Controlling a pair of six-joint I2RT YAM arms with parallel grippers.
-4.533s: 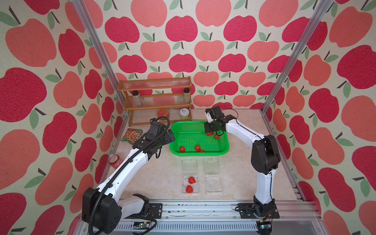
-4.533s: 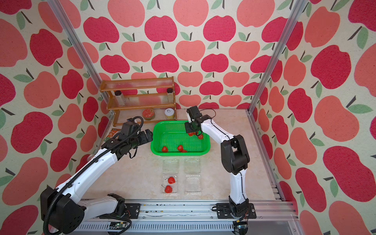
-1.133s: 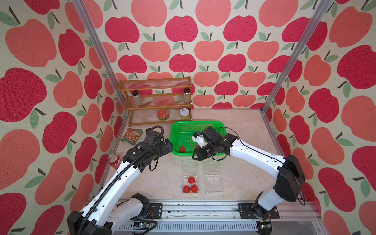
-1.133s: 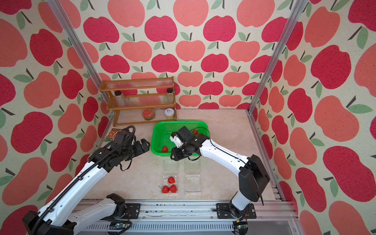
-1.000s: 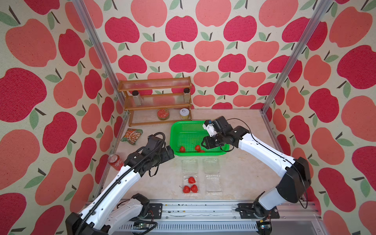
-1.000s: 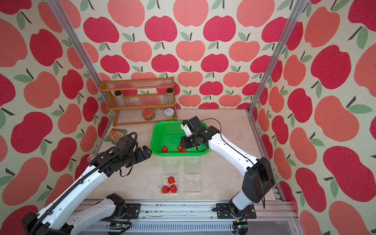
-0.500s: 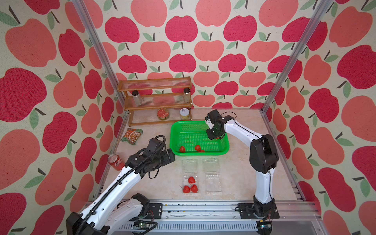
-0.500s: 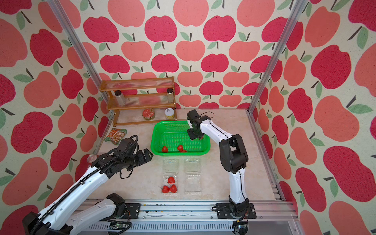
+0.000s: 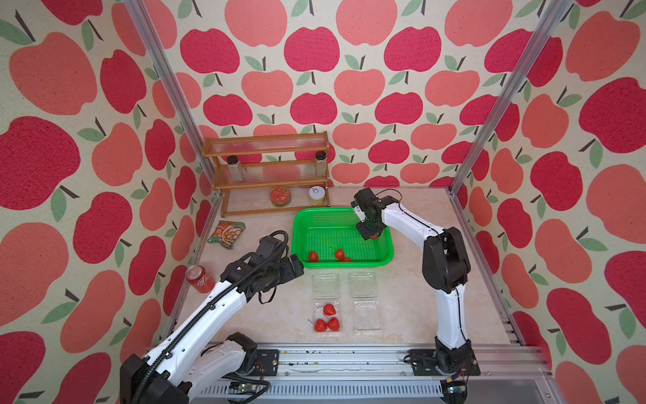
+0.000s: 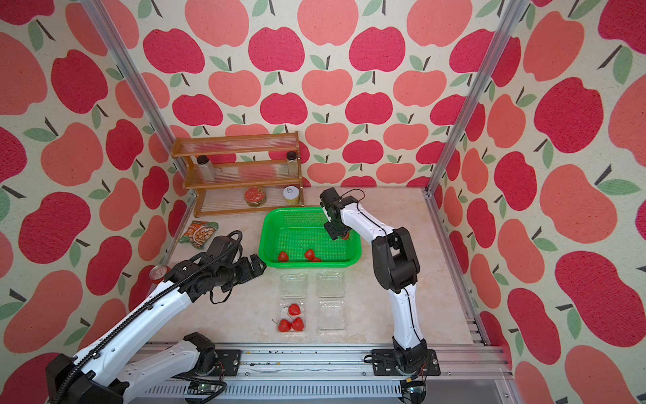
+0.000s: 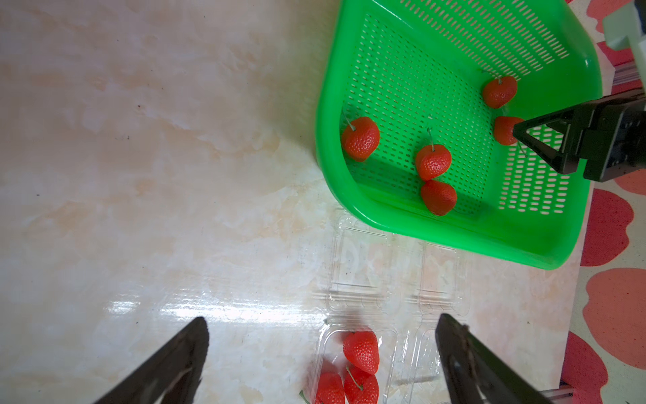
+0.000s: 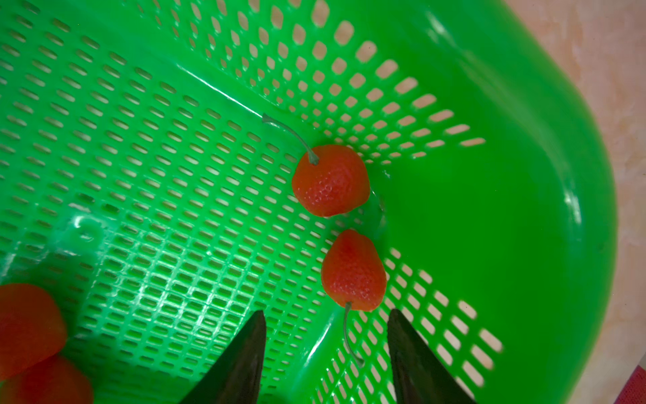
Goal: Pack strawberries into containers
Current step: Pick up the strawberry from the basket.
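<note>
Right fingers shifted to the right wall of the basket since a second ago. Both top views: three strawberries sit in the left container. Left wrist: left fingers wide open over the bench. Right wrist: fingers spread, berry just ahead, not gripped.

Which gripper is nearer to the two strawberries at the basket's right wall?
Right. The right gripper hangs just over the strawberries inside the green basket; the left gripper is outside its near-left corner.
</note>
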